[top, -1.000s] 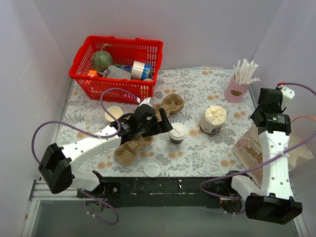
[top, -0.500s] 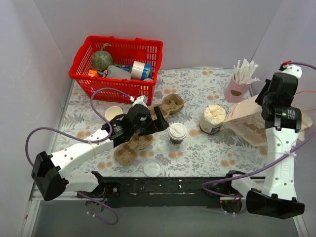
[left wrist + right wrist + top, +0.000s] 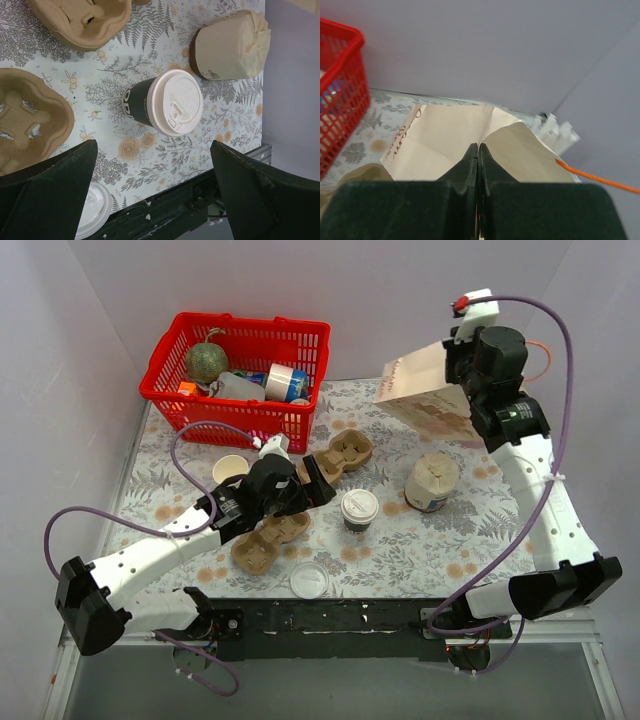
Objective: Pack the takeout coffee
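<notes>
COFFEE AWAITS ITS BAG: The small paper takeout coffee cup with a dark lower band and white plastic lid (image 3: 360,508) stands upright on the floral-patterned tabletop (image 3: 420,550). It sits between a moulded brown cardboard cup carrier (image 3: 268,540) and a larger white tub topped with crumpled paper (image 3: 432,483). The left gripper (image 3: 318,483) hovers just beside the cup, its jaws spread wide and holding nothing. The left wrist view frames the cup in the gap ahead of them, a pose that looks set for a sideways grasp round the body below the lid. Over the far side of the table, the right gripper (image 3: 478,150) has its jaws pressed together on the edge of a cream printed paper bag (image 3: 425,395), held aloft well clear of the surface and apart from the cup. The bag appears to be lifted so it can receive the drink. The cup is not yet gripped, so packing seems barely begun.
</notes>
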You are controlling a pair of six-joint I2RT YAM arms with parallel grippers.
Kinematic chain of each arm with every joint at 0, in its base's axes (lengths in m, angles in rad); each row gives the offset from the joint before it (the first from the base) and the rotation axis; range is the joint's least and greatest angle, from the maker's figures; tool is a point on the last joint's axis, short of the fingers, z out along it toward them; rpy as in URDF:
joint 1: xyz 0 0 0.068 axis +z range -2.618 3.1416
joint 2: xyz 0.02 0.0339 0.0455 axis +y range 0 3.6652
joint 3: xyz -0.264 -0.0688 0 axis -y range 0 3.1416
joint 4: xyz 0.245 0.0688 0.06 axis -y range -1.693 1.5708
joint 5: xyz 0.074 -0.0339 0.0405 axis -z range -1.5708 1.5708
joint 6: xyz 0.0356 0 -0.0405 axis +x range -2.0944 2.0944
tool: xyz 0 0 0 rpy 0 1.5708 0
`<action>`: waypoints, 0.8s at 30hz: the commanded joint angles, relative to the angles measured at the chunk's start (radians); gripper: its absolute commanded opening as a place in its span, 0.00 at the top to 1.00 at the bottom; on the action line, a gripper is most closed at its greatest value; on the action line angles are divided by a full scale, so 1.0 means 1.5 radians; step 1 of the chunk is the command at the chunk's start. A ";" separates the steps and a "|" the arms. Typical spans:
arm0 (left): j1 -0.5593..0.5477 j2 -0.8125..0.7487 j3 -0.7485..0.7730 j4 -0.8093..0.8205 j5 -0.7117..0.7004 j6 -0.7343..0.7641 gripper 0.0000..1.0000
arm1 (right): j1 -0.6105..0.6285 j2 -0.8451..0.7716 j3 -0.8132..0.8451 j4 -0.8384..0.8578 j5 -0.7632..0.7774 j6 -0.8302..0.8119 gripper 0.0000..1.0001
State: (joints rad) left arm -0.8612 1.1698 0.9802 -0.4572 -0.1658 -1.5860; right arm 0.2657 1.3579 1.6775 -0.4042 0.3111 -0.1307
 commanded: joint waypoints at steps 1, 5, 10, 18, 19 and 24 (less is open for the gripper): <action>-0.002 -0.040 -0.013 -0.010 -0.027 -0.004 0.02 | 0.043 0.001 -0.028 0.182 -0.145 -0.116 0.99; -0.002 -0.059 -0.026 -0.011 -0.033 -0.006 0.02 | 0.054 -0.001 -0.086 0.199 -0.177 -0.155 0.99; -0.002 -0.075 -0.028 -0.019 -0.037 -0.005 0.02 | 0.054 -0.037 -0.170 0.178 -0.225 -0.251 0.99; -0.002 -0.078 -0.034 -0.012 -0.036 -0.010 0.02 | 0.054 -0.072 -0.198 0.059 -0.258 -0.351 0.99; -0.002 -0.077 -0.034 -0.013 -0.034 -0.010 0.02 | 0.054 -0.072 -0.193 0.044 -0.259 -0.364 0.99; -0.002 -0.067 -0.029 -0.012 -0.034 -0.008 0.02 | 0.054 -0.060 -0.148 -0.119 -0.300 -0.440 0.99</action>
State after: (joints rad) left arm -0.8612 1.0702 0.9371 -0.4709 -0.1989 -1.6005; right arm 0.3473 1.2766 1.3739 -0.3923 -0.0792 -0.6617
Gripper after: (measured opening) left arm 0.981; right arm 0.023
